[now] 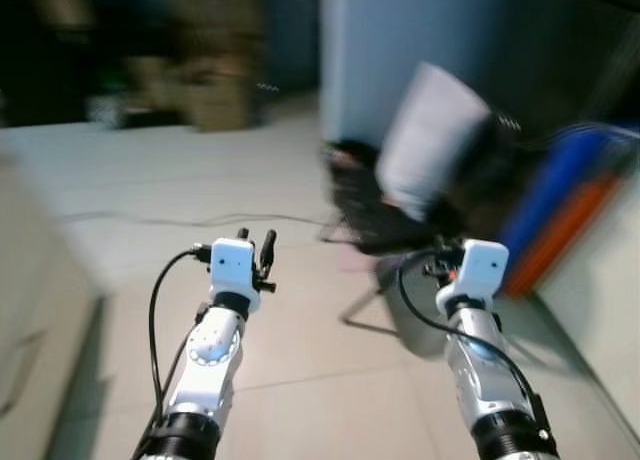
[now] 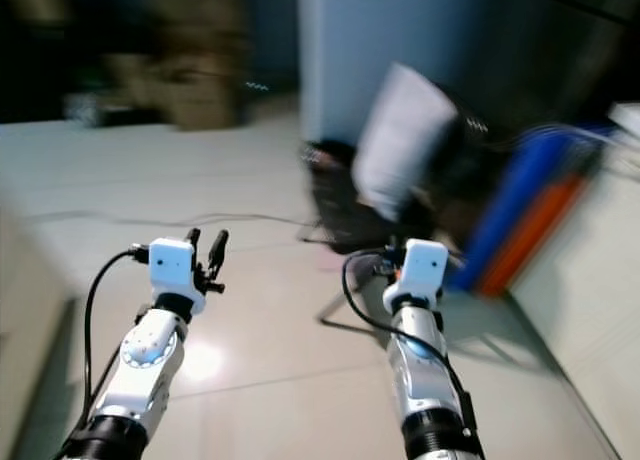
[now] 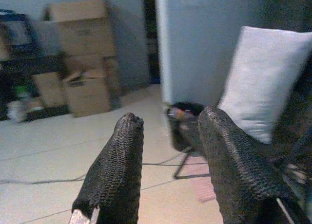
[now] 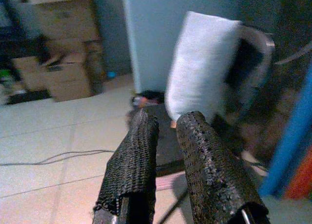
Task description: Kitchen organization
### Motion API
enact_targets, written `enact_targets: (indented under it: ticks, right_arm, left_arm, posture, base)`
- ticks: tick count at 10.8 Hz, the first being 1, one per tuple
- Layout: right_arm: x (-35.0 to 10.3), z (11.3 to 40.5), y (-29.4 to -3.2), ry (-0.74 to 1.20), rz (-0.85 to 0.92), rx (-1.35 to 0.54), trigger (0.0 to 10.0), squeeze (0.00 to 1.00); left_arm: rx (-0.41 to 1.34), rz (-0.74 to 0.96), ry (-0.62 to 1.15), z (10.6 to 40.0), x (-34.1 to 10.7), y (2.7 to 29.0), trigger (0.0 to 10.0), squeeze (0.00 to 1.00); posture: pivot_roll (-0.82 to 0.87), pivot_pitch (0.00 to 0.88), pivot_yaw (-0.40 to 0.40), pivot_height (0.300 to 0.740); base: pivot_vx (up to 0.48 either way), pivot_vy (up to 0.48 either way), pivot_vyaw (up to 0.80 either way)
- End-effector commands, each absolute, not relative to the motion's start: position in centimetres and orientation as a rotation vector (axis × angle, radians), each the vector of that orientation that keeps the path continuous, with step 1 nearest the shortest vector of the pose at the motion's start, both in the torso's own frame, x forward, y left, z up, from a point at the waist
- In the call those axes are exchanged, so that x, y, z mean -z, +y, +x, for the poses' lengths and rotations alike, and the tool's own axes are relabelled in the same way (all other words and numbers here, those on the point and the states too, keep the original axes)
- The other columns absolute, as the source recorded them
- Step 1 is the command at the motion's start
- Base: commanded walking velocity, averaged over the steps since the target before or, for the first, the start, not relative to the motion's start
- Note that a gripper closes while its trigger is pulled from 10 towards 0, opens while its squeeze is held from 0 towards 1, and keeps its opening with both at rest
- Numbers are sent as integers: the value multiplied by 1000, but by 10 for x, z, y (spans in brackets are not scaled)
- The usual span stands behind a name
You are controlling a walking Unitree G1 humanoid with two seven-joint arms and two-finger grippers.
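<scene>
- Left gripper (image 3: 168, 160): two black textured fingers (image 3: 114, 175), spread with a clear gap, nothing between them; raised forward at about waist height, judged a carrying posture for walking rather than a reach.
- Right gripper (image 4: 165, 151): two black textured fingers (image 4: 134, 160), a narrow gap between them, nothing pinched; held level with the left, likewise idle.
- Pale glossy tiled floor (image 1: 300, 350): below both pairs of fingertips; head views blurred, judged from a turn or a step in progress.
- Thin dark cable (image 3: 44, 177): lying across the tiles, beyond the left fingers and to their outer side.
- Dark wire-framed chair (image 4: 161, 136): just beyond the right fingertips, ahead of the left pair and toward the inner side; small indistinct items on the seat, too blurred to name.
- White rectangular cushion (image 4: 202, 63): propped upright against the chair back, above and beyond the right fingertips.
- Blue and orange upright boards (image 1: 565, 200): leaning at the wall, outward of the right fingers, past the chair.
- Pale blue wall panel (image 3: 195, 44): behind the chair, straight ahead of the left fingers.
- Stacked brown cardboard boxes (image 3: 80, 53): far beyond the left fingers, against the back wall.
- Task item: no kitchenware made out; nothing near either pair of fingers, so judged out of reach, with travel to the kitchen area needed first.
</scene>
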State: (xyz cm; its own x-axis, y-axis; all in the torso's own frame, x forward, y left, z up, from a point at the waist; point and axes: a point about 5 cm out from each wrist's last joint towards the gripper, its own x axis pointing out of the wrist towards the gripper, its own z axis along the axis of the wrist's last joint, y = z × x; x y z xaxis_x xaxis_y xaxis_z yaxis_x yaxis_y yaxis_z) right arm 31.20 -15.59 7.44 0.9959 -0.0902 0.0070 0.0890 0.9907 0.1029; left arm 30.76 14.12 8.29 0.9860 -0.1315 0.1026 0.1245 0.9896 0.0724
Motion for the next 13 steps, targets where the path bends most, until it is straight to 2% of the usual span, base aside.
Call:
enact_targets:
  ticks: [1, 7, 13]
  right_arm:
    - [-72, 312, -156, 0, 122, 100, 10000, 0]
    - [-68, 307, -159, 4, 146, 129, 10000, 0]
    - [-65, 304, -158, 6, 151, 118, 10000, 0]
  left_arm:
    - [120, 68, -99, 308, -82, 143, 10000, 0]
    - [140, 70, -86, 309, -81, 141, 10000, 0]
    - [137, 72, -72, 307, -79, 140, 10000, 0]
  posture:
    - [120, 0, 13, 740]
    - [107, 10, 45, 740]
    - [109, 19, 43, 740]
  base:
    - [0, 0, 800]
    - [0, 0, 800]
    - [0, 0, 800]
